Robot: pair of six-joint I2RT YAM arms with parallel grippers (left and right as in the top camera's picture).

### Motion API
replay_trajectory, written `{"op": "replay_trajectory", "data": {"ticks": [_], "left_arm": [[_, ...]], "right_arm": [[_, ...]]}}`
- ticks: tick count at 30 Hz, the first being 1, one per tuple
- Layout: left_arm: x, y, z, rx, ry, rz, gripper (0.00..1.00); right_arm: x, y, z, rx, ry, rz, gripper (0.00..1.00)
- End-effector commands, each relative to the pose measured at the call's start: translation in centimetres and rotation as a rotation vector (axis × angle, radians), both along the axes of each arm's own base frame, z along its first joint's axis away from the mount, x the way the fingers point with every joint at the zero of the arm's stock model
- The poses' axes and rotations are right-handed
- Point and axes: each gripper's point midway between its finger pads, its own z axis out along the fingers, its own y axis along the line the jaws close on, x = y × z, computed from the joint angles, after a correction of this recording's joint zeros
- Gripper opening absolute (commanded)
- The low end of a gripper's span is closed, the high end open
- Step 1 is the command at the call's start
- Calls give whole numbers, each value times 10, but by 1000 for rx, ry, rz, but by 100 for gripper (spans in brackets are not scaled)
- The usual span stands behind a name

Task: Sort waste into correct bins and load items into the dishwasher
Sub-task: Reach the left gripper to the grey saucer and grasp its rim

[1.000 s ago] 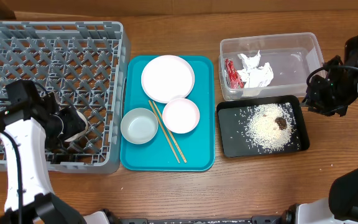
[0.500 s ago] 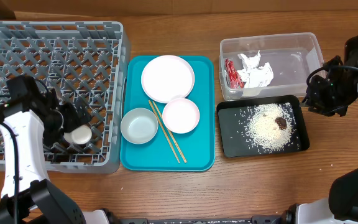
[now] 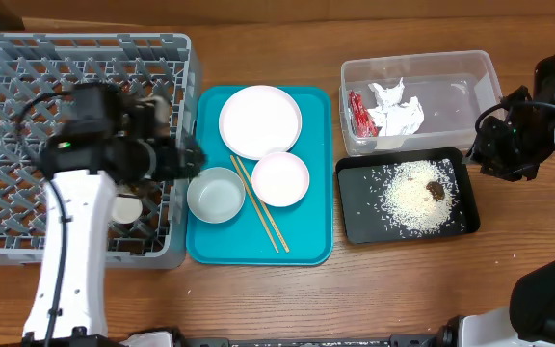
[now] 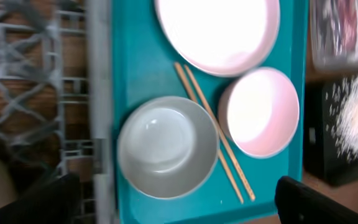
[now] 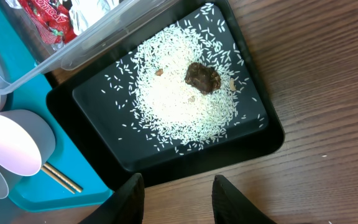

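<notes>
We take the teal tray [image 3: 311, 241] as ref. On it: white plate [image 3: 260, 121] at the far end, pink bowl [image 3: 280, 179] just in front of the plate, white bowl [image 3: 215, 195] at the near-left part. The chopsticks [image 3: 258, 204] lie diagonal btw the two bowls.

Left of the tray stands the grey rack [image 3: 27, 58], w/ the white cup [image 3: 123, 208] inside, in its near part.

Right of the tray, far side: clear tub [image 3: 451, 77] w/ red wrapper [image 3: 359, 114] and napkin [image 3: 396, 111] in it. Right, near side: black tray [image 3: 355, 226] w/ rice [image 3: 412, 198] and a brown lump [image 3: 436, 190].

Left gripper [image 4: 185, 199] hovers over the tray's left edge above the white bowl, jaws wide apart, empty. Right gripper [image 5: 182, 202] is well right of the tray, by the black tray's edge, fingers apart, nothing btw them.
</notes>
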Motion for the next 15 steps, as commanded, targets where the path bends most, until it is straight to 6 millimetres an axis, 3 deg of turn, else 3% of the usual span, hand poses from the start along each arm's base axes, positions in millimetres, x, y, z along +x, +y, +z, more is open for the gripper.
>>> {"op": "replay_trajectory", "data": {"ticks": [1,5,11,15], "left_arm": [[-10,-22,-15,102,33,-115,100],[-24,-49,-40,152,96,-219,100],[-44,-71,-86,257,217,-341,100],[-47,-80,-112,283,288,-382,86]], "right_arm": [[1,2,8,0,-32,2,38],[1,2,8,0,-32,2,38],[1,2,8,0,-32,2,38],[1,2,8,0,-32,2,38]]}}
